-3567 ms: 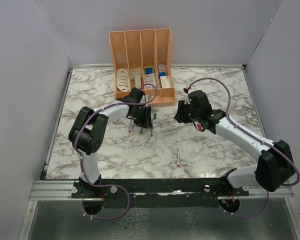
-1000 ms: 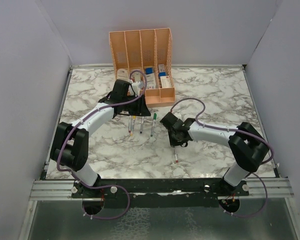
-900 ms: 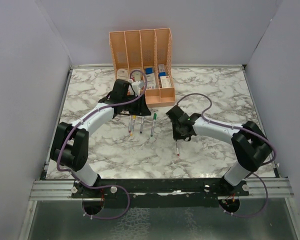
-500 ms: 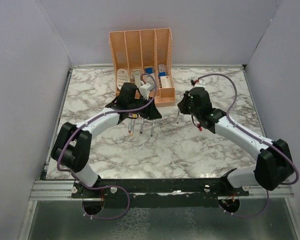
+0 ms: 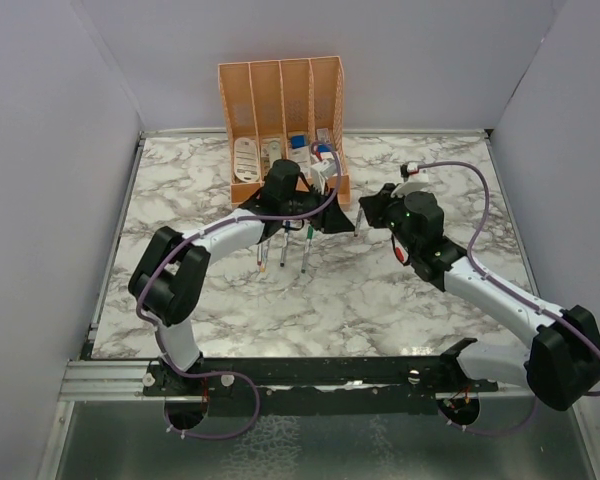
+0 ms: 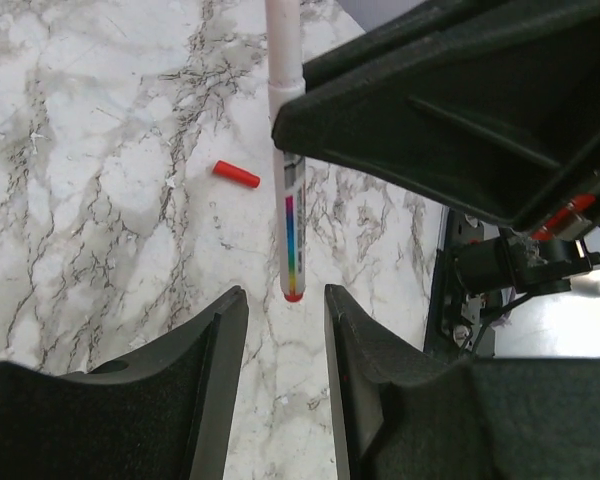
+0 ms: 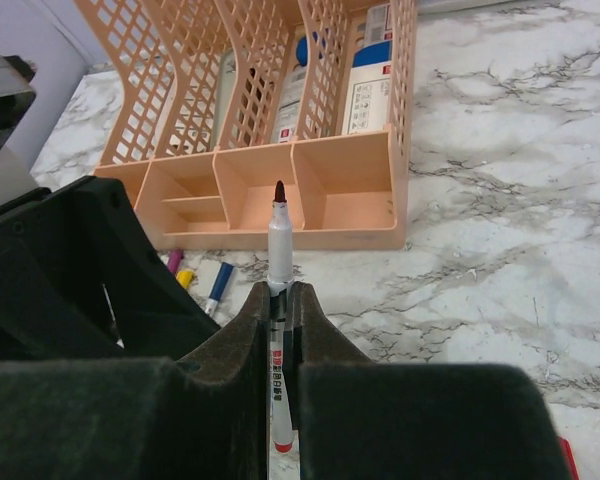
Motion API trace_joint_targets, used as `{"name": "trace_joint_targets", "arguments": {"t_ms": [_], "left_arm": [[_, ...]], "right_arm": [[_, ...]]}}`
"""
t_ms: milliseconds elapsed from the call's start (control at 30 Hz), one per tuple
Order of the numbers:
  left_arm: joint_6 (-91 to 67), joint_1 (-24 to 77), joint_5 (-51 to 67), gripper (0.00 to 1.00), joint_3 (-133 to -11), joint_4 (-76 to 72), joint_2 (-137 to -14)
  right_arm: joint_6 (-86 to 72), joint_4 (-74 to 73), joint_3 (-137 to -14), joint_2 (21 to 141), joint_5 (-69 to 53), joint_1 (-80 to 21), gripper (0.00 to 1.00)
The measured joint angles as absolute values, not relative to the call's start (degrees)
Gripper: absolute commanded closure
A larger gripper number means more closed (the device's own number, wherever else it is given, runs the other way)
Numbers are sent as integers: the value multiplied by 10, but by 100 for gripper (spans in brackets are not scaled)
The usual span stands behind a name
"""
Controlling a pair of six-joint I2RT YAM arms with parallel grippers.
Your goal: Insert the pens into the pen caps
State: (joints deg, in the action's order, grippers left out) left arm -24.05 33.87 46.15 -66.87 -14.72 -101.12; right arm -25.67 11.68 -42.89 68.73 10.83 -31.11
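Left tool has swung across to the right tool.
Right tool clamps a pen above the table; left tool gapes at its end, a red cap lying nearby.

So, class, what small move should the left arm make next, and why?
Probably move the open left gripper toward the right one, onto the held pen's end: the right gripper clamps a bare-tipped pen.

Five pens, five caps, one orange organiser, two arms.
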Motion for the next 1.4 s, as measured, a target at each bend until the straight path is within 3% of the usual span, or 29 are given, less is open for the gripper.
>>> {"name": "trace_joint_targets", "arguments": {"t_ms": [433, 500, 567, 667, 767, 833, 900, 1067, 1133, 1233, 1400], "left_arm": [[-261, 339, 463, 59, -718, -159, -1056], [-263, 339, 464, 66, -718, -163, -1056], [-266, 339, 465, 81, -718, -163, -1056], [-269, 339, 466, 86, -718, -166, -1056], [-274, 337, 465, 82, -718, -167, -1056], [-276, 337, 465, 68, -718, -171, -1056], [-278, 336, 466, 64, -717, -175, -1056], [-284, 339, 467, 63, -717, -181, -1056], [-286, 339, 468, 70, -716, -184, -1056], [-290, 339, 469, 97, -715, -186, -1056], [-288, 337, 468, 100, -710, -190, -1056]], "right_arm": [[-263, 119, -431, 709, 63, -311, 99], [-267, 121, -431, 712, 59, -311, 99], [-269, 122, -431, 713, 54, -311, 99], [-271, 123, -431, 714, 50, -311, 99], [-274, 126, -432, 714, 48, -311, 99], [-274, 126, -432, 714, 46, -311, 99], [-278, 128, -432, 714, 45, -311, 99], [-285, 135, -432, 714, 42, -311, 99], [-288, 136, -432, 714, 41, -311, 99], [-290, 137, -432, 714, 41, -311, 99], [-293, 136, -432, 713, 37, -311, 99]]}}
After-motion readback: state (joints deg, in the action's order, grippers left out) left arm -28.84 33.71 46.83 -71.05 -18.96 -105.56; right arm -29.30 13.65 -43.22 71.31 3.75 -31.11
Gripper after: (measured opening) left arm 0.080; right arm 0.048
